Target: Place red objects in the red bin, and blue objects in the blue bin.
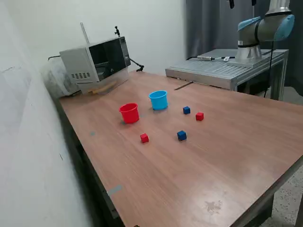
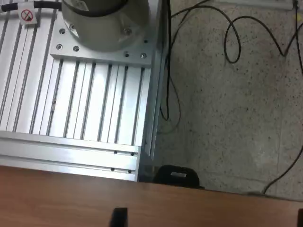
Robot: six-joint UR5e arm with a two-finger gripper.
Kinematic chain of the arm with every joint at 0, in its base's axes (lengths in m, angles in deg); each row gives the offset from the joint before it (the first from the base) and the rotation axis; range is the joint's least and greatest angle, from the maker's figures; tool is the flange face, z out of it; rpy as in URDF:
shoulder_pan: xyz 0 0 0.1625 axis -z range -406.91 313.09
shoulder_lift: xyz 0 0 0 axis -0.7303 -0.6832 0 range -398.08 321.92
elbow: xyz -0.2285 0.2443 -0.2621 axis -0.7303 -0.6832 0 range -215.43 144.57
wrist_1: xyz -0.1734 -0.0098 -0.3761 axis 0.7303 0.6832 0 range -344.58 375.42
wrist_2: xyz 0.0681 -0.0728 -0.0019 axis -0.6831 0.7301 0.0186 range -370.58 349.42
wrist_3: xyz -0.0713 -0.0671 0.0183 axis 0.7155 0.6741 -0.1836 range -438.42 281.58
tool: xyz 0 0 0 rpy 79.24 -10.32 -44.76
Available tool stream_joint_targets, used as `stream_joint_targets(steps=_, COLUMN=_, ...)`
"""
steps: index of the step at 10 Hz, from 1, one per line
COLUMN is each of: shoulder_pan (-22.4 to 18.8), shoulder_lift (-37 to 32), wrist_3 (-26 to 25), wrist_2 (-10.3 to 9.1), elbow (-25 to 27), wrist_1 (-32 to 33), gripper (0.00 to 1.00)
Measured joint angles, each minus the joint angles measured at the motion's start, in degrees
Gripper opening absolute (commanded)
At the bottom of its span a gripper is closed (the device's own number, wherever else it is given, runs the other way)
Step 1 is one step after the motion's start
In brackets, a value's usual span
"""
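Sitting near the red cup (image 1: 129, 113): blue cup (image 1: 158, 100), two red cubes (image 1: 144, 137), two blue cubes (image 1: 182, 135). Gripper (image 2: 208, 218) fingers spread, holding nothing.

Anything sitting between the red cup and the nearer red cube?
Nothing: in the exterior view, bare tabletop runs from the red cup to that red cube.

Arm (image 1: 265, 28) raised at exterior view's upper right, base joints visible; gripper fingertips at top edge, open

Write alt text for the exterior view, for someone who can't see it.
A wooden table holds a red cup beside a light blue cup, with two red cubes and two blue cubes scattered nearby. The claw's fingertips are visible at the top edge.
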Motion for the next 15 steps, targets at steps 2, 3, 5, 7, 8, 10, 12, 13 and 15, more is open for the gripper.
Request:
stream_joint_targets(steps=2, shoulder_pan=0.0, shoulder_lift=0.0, wrist_3=0.0, wrist_2=0.0, elbow=0.0, wrist_1=0.0, gripper=1.0)
stream_joint_targets(steps=3, shoulder_pan=0.0, shoulder_lift=0.0, wrist_3=0.0, wrist_2=0.0, elbow=0.0, wrist_1=0.0, gripper=1.0)
stream_joint_targets(steps=5, shoulder_pan=0.0, shoulder_lift=0.0, wrist_3=0.0, wrist_2=0.0, elbow=0.0, wrist_1=0.0, gripper=1.0)
stream_joint_targets(steps=7, shoulder_pan=0.0, shoulder_lift=0.0, wrist_3=0.0, wrist_2=0.0, elbow=0.0, wrist_1=-0.1, gripper=1.0)
stream_joint_targets(steps=8, shoulder_pan=0.0, shoulder_lift=0.0, wrist_3=0.0, wrist_2=0.0, elbow=0.0, wrist_1=0.0, gripper=1.0)
stream_joint_targets(steps=10, shoulder_pan=0.0, shoulder_lift=0.0, wrist_3=0.0, wrist_2=0.0, elbow=0.0, wrist_1=0.0, gripper=1.0)
stream_joint_targets(steps=12, shoulder_pan=0.0, shoulder_lift=0.0, wrist_3=0.2, wrist_2=-0.03, elbow=0.0, wrist_1=0.0, gripper=1.0)
stream_joint_targets(steps=13, shoulder_pan=-0.1, shoulder_lift=0.0, wrist_3=0.2, wrist_2=-0.08, elbow=-0.1, wrist_1=0.2, gripper=1.0)
stream_joint_targets(steps=15, shoulder_pan=-0.2, shoulder_lift=0.4, wrist_3=0.2, wrist_2=-0.19, elbow=-0.7, wrist_1=1.2, gripper=1.0)
